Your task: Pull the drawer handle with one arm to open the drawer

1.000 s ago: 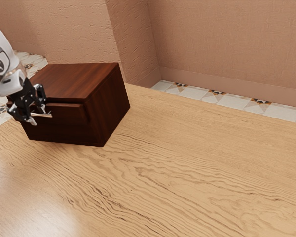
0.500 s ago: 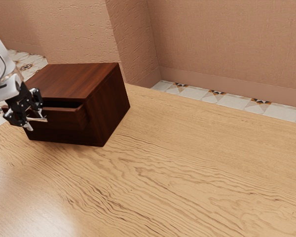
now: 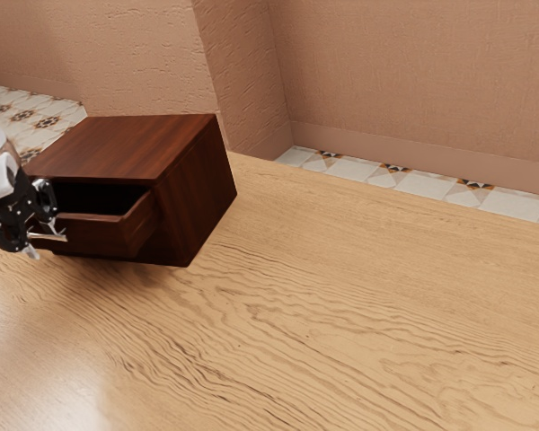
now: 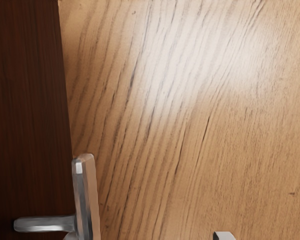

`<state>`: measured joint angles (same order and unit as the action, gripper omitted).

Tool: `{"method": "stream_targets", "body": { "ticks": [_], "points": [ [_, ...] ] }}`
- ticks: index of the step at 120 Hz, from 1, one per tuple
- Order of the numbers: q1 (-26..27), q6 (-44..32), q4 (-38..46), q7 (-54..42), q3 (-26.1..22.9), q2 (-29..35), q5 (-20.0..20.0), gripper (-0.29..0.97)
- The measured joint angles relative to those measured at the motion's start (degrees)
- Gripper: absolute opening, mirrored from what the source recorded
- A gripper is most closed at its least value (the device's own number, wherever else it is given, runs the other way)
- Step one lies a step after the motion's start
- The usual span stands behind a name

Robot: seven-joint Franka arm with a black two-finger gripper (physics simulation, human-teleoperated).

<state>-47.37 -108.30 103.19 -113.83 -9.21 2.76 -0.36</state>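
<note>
Dark-wood drawer (image 3: 94,235) juts open, hand (image 3: 36,235) hooking its metal handle (image 4: 85,195).

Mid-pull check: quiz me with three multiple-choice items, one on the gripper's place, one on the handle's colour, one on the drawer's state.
1. The gripper is: A) high in the air; B) by the front of the drawer, exterior view's left; C) at the exterior view's right.
2. The handle is: A) silver; B) red; C) black.
3. The drawer is: A) shut; B) partly open; C) removed.
B, it sits at the drawer front; A, it shines metal grey; B, a dark gap shows under the top of the cabinet.
</note>
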Motion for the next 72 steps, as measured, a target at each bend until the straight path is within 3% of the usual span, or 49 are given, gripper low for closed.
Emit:
{"method": "stream_targets", "body": {
  "ticks": [11,19,28,41,52,72],
  "points": [
    [-0.8,-0.3,3.6,0.2,-0.1,4.0,-0.1,0.21],
    [-1.6,-0.4,7.3,0.3,-0.3,8.5,-0.3,0.06],
    [5.1,0.1,8.1,0.5,0.2,16.8,-1.2,0.23],
    [8.4,6.2,-3.3,2.6,-0.7,22.0,-4.8,0.43],
    [16.3,14.0,-12.4,8.3,0.1,15.3,-4.1,0.52],
    [39.6,30.2,-34.2,24.4,8.3,0.3,-0.6,0.61]
  ]
}}
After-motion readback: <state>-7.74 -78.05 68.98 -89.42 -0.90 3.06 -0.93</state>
